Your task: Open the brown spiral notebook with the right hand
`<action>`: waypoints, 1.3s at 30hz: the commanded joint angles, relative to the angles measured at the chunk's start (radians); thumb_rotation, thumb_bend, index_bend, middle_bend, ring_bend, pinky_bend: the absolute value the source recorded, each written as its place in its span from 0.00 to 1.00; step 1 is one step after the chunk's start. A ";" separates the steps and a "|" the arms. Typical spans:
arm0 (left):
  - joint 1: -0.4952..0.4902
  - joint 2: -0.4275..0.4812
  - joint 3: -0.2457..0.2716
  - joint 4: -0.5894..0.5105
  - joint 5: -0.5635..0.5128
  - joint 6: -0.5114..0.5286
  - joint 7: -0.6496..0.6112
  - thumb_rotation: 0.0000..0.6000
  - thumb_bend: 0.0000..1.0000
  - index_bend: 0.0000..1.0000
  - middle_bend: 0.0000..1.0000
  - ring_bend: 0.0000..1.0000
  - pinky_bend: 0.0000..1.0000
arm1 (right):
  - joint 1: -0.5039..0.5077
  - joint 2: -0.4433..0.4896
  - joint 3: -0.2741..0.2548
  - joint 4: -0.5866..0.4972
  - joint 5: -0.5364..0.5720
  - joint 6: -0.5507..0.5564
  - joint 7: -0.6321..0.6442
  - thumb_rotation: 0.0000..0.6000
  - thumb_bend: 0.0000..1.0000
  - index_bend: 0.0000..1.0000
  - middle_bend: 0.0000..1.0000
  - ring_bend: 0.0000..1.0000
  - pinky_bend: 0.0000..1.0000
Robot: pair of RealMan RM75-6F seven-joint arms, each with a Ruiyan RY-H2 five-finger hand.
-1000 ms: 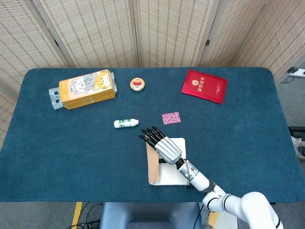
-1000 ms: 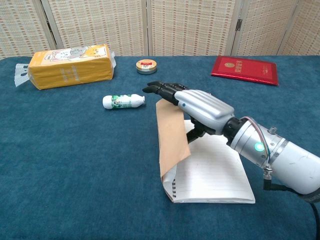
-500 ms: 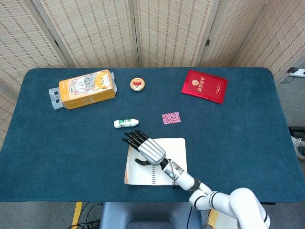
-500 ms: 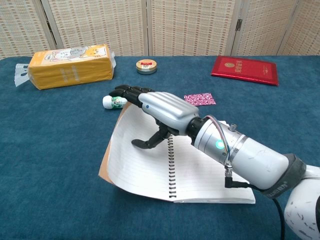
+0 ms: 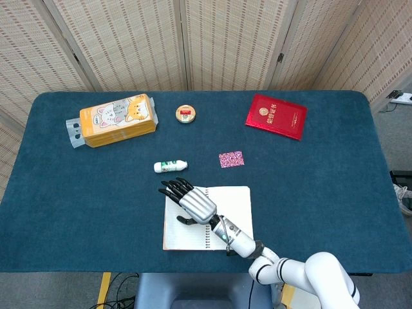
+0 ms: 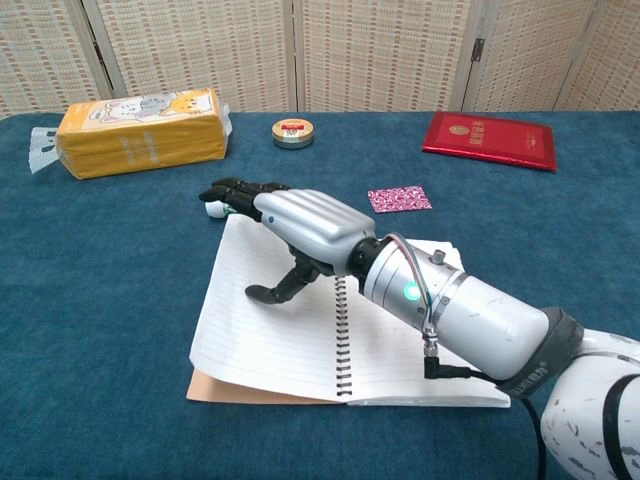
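The brown spiral notebook [image 5: 228, 205] [image 6: 280, 345] lies open near the table's front edge, lined white pages up, spiral down the middle. A strip of its brown cover shows under the left page's front edge. My right hand [image 5: 190, 199] [image 6: 290, 222] hovers palm down over the left page, fingers stretched out toward the left and thumb hanging down toward the paper. It holds nothing. I cannot tell whether the thumb tip touches the page. My left hand is in neither view.
A small white bottle [image 5: 170, 167] lies just beyond the notebook, partly hidden behind my fingers in the chest view. A pink patterned card [image 5: 231, 159], a red booklet [image 5: 275, 116], a round tin [image 5: 185, 114] and an orange cat-print pack [image 5: 116, 121] lie farther back.
The cover and left page, standing upright a second ago, have swung over to the left and now lie flat. My right hand followed them leftward.
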 commanded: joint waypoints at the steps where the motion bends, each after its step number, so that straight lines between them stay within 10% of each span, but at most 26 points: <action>1: 0.001 0.000 0.003 0.000 0.005 0.002 0.001 1.00 0.24 0.19 0.11 0.12 0.20 | 0.000 0.001 -0.001 -0.005 0.002 0.005 -0.004 1.00 0.34 0.00 0.00 0.00 0.00; 21: 0.002 0.004 0.010 -0.009 0.022 0.003 -0.002 1.00 0.24 0.19 0.11 0.12 0.20 | -0.010 0.015 -0.029 0.006 -0.004 0.027 -0.005 1.00 0.33 0.00 0.00 0.00 0.00; 39: -0.039 -0.030 0.072 -0.064 0.132 0.005 0.202 1.00 0.24 0.19 0.11 0.12 0.20 | -0.333 0.665 -0.102 -0.663 0.043 0.322 -0.440 1.00 0.32 0.00 0.00 0.00 0.00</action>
